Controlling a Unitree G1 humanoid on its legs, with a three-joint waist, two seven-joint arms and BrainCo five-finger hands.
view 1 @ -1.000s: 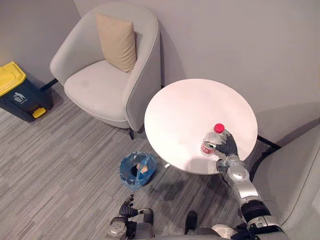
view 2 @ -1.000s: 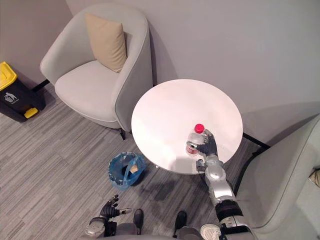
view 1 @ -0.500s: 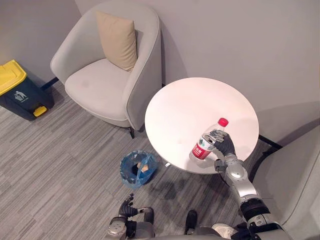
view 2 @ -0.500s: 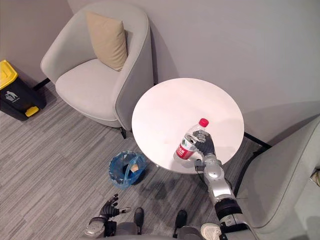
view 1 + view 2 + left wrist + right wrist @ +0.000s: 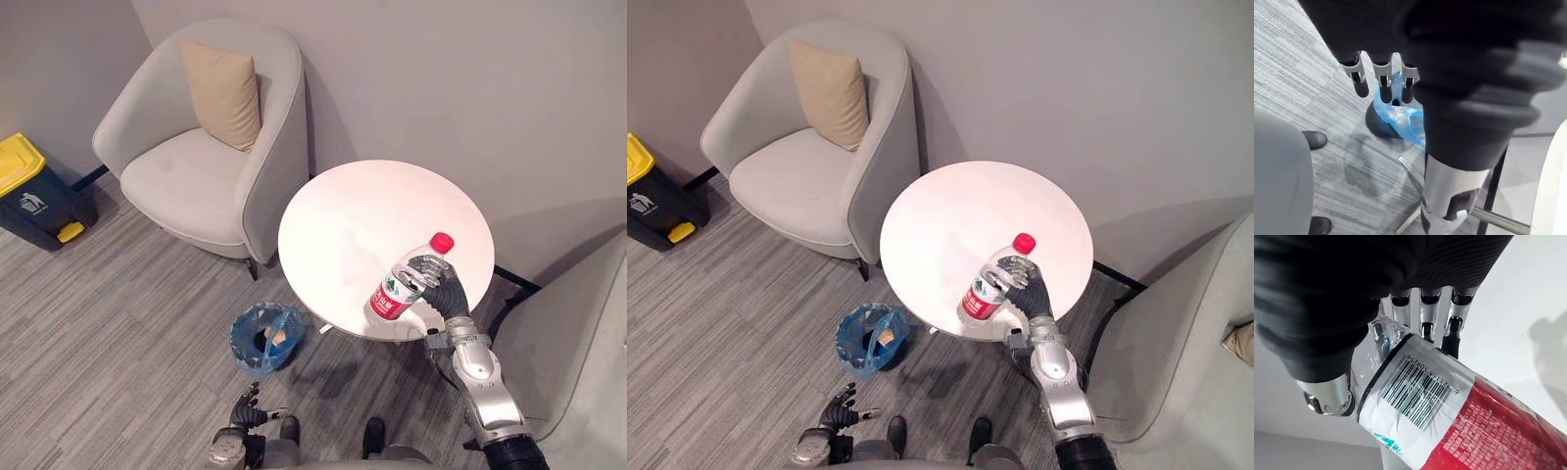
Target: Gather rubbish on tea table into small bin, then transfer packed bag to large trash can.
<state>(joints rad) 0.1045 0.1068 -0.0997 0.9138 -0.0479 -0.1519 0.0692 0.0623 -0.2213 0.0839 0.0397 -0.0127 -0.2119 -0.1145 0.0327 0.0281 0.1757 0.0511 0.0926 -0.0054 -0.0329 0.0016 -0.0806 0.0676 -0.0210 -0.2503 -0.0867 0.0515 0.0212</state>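
Note:
A clear plastic bottle (image 5: 402,282) with a red cap and red label hangs tilted above the front right of the round white tea table (image 5: 362,215). My right hand (image 5: 441,287) is shut on the bottle (image 5: 1440,406), fingers curled round its upper body in the right wrist view. A small bin (image 5: 263,336) lined with a blue bag stands on the floor left of the table's front edge, with some rubbish inside. My left hand (image 5: 245,416) hangs low near the floor, fingers relaxed and straight (image 5: 1382,81), holding nothing, with the small bin (image 5: 1396,115) past them.
A grey armchair (image 5: 211,147) with a beige cushion (image 5: 220,93) stands behind and left of the table. A dark large trash can (image 5: 29,191) with a yellow lid sits at the far left wall. Another grey seat (image 5: 578,362) flanks the table's right. Grey carpet floor lies in front.
My right hand has lifted the bottle off the table and tilted it, base swung toward the left. The camera has shifted slightly. The left hand stays low.

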